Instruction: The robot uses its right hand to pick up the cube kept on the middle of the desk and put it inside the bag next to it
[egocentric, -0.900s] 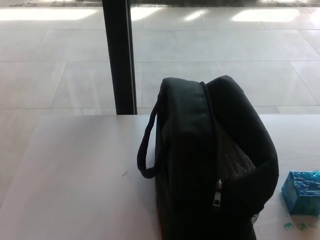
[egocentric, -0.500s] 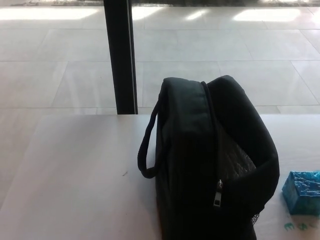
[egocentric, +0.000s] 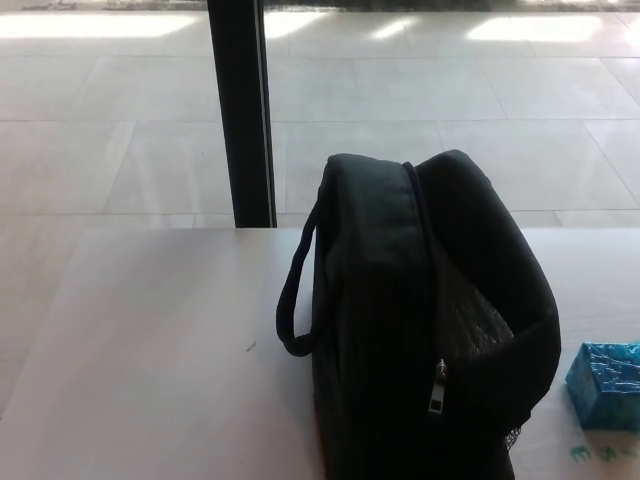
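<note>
The whole view has drifted slightly; nothing on the desk (egocentric: 150, 350) itself moves. The black bag (egocentric: 420, 320) stands centre, unzipped mouth tilted toward 3 o'clock. The blue cube (egocentric: 606, 385) sits just beside it at 4 o'clock. The floppy flap could block the drop. Neither hand shows, so their state is unknown.

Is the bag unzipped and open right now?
Open. The black bag stands upright on the desk, its flap folded back, showing the dark grey lining.

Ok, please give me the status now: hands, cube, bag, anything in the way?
Both hands out of view. Blue cube on the desk, right of the black bag, not picked up. Bag unzipped, opening toward the cube. Nothing between them.
</note>
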